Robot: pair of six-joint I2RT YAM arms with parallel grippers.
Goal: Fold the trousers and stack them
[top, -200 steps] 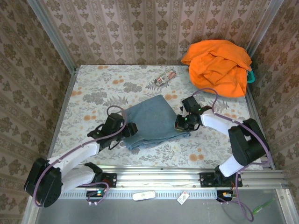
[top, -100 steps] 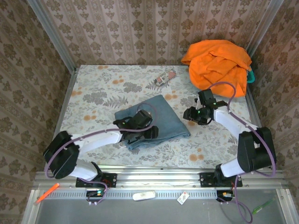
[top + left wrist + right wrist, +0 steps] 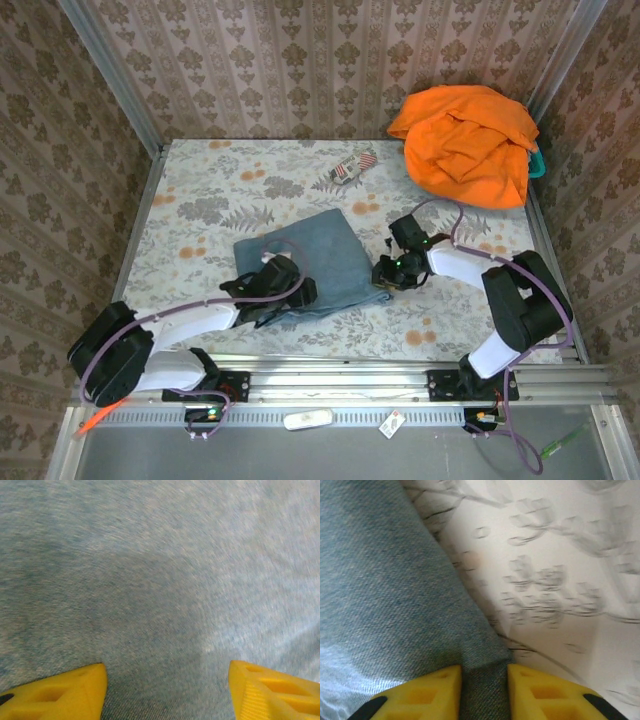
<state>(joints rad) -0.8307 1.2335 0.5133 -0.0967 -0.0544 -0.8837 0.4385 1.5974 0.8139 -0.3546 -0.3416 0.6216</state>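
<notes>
Trousers (image 3: 312, 238) are lying folded into a rough rectangle around the middle of the table (image 3: 200, 200), well apart from the orange garment (image 3: 465, 140) heaped in the far right corner.

The left gripper (image 3: 167, 690) is spread wide and set low over the near-left part of the denim, with nothing caught between its fingers. The right gripper (image 3: 484, 690) is narrowed down at the right near corner, with a strip of denim edge sitting between its fingers. It looks like a pinch, though how firm it is can't be told.

What could go wrong, probably:
- Only the top layer might be caught at that corner, so the fold would get peeled open once it's lifted.
- If the bundle gets dragged with the left fingers just resting on it, the layers could be bunched or skewed.
- A thin pinch right at the edge could easily be slipped out of, and the corner would be dropped.
</notes>
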